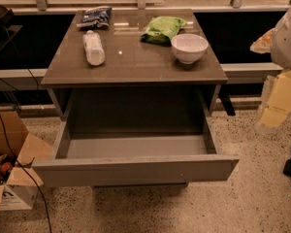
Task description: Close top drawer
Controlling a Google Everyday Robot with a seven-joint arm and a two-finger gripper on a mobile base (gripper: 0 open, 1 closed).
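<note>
Top drawer (pixel 136 170) juts out to the near side, under the tabletop (pixel 136 64). Up top: bottle (pixel 93 47) at left, packet (pixel 95 17) behind it, bag (pixel 163 29) far right, bowl (pixel 189 47) just nearer. Gripper (pixel 274 106) hangs right of the drawer, apart from it. Box (pixel 12 178) on the floor, near left.

top drawer (pixel 136 171): one
white bowl (pixel 189 47): one
plastic bottle (pixel 93 47): one
snack bags: two, a green bag (pixel 162 29) and a blue bag (pixel 94 17)
cardboard box (pixel 9 178): one
gripper (pixel 274 113): one, at the right edge, beside the desk (pixel 131 67)
</note>
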